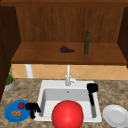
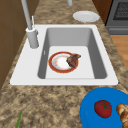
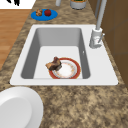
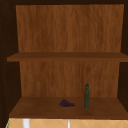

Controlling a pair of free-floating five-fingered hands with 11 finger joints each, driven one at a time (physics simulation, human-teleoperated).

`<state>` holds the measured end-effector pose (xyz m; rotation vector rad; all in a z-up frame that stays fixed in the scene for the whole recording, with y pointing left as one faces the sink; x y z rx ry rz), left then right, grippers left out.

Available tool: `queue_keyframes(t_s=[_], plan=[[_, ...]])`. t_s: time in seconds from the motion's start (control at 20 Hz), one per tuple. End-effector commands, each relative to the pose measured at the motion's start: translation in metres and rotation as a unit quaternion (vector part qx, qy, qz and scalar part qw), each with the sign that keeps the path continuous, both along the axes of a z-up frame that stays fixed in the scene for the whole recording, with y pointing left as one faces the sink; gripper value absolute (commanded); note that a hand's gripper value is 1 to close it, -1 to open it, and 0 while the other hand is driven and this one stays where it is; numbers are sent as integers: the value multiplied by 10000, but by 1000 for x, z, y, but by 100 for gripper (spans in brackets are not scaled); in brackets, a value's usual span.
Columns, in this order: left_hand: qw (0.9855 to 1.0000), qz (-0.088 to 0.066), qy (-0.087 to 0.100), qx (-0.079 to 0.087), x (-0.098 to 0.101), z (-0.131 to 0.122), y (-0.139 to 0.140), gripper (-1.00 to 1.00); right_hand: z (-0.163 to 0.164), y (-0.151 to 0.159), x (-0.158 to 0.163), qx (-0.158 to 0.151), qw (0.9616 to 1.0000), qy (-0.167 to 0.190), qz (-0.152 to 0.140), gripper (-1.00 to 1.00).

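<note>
My left hand (image 1: pixel 32 108) hovers in front of the counter, away from a blue plate (image 1: pixel 10 113), its fingers hanging loosely and holding nothing. A hand (image 3: pixel 13 2) also shows past that plate (image 3: pixel 35 16) in the right side view. The plate carries a red tomato (image 1: pixel 21 105) and a brown bread piece (image 1: pixel 16 113). My right hand (image 1: pixel 92 88) floats over the sink's right rim (image 1: pixel 98 110), fingers straight and pointing up. In the sink lies a red-rimmed plate (image 2: pixel 55 67) with a dark brown food piece (image 2: pixel 72 59) on its edge. A large red round shape (image 1: pixel 67 115) covers the sink's front.
A white plate (image 1: pixel 115 115) lies on the counter at the right. The faucet (image 1: pixel 68 77) stands behind the sink. On the lower shelf are purple grapes (image 1: pixel 66 49) and a green bottle (image 1: pixel 86 43). A potted plant (image 1: pixel 9 81) sits at the far left.
</note>
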<state>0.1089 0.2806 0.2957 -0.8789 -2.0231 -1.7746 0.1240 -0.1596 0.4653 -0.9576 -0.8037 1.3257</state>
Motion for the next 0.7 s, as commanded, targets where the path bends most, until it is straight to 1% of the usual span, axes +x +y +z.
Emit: queue_keyframes(t_s=[0.0,0.15,0.3,0.4,0.5,0.6,0.65], plan=[[10000,0,0,0,0,0,0,0,-21,9,21,0,9993,-334,166,-100],[10000,0,0,0,0,0,0,0,-25,12,29,16,9966,-786,227,-100],[10000,0,0,0,0,0,0,0,-23,10,31,211,9930,-1094,392,-100],[10000,0,0,0,0,0,0,0,-24,11,37,242,9901,-1297,469,-100],[10000,0,0,0,0,0,0,0,-25,11,46,207,9872,-1517,449,-100],[10000,0,0,0,0,0,0,0,-25,12,59,270,9836,-1736,417,-100],[10000,0,0,0,0,0,0,0,-26,13,67,257,9829,-1780,399,-100]])
